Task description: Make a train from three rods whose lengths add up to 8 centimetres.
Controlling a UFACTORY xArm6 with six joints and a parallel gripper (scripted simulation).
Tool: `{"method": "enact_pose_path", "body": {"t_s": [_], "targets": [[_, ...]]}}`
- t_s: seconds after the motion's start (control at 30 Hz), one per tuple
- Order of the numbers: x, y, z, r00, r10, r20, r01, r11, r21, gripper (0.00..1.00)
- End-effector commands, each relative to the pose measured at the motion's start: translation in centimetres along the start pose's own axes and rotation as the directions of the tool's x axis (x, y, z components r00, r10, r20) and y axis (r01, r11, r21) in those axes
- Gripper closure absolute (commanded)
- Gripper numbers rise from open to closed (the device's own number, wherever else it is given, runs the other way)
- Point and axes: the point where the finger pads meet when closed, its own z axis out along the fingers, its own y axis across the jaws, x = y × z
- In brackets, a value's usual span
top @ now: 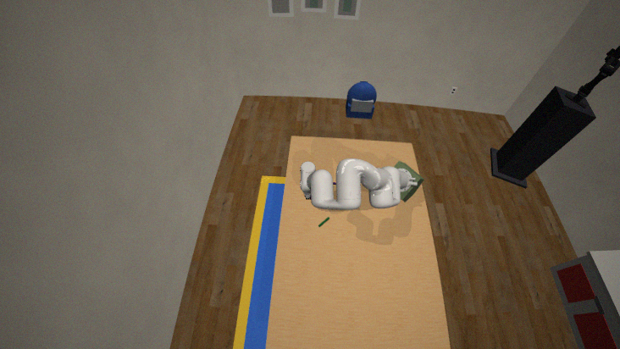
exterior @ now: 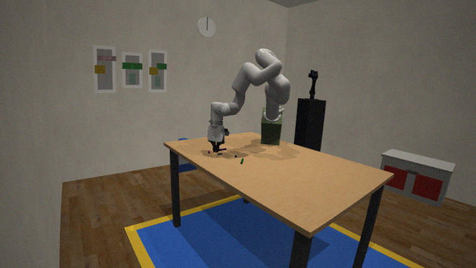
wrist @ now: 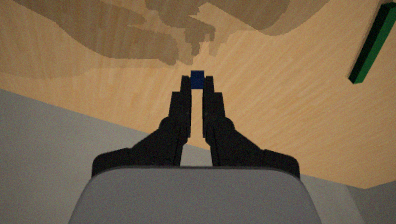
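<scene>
My gripper is shut on a small blue rod and holds it between the fingertips, a little above the table. A green rod lies apart from the others. In the exterior view, a magenta rod lies left of the fingers, a purple rod just right of them, and a short dark, perhaps grey rod close below them. A tiny dark blue rod lies between these and the green rod. The arm hides most rods in the top view.
The wooden table has its edge close to the gripper, and the edge shows in the wrist view too. The arm's green base block stands at the table's far side. The arm's shadows darken the area around the rods.
</scene>
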Motion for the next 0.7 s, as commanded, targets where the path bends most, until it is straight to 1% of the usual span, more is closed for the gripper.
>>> {"method": "enact_pose_path", "body": {"t_s": [0.0,0.13,0.2,0.3,0.6,0.67], "targets": [[-0.1,0.0,-3.2,1.000,0.000,0.000,0.000,1.000,0.000,0.96],[-0.1,0.0,-5.4,1.000,0.000,0.000,0.000,1.000,0.000,0.96],[-0.1,0.0,-5.4,1.000,0.000,0.000,0.000,1.000,0.000,0.96],[-0.1,0.0,-6.0,1.000,0.000,0.000,0.000,1.000,0.000,0.96],[-0.1,0.1,-6.0,1.000,0.004,0.000,-0.004,1.000,0.000,0.96],[0.8,1.5,-6.0,0.996,0.087,0.003,-0.087,0.996,-0.002,0.96]]}}
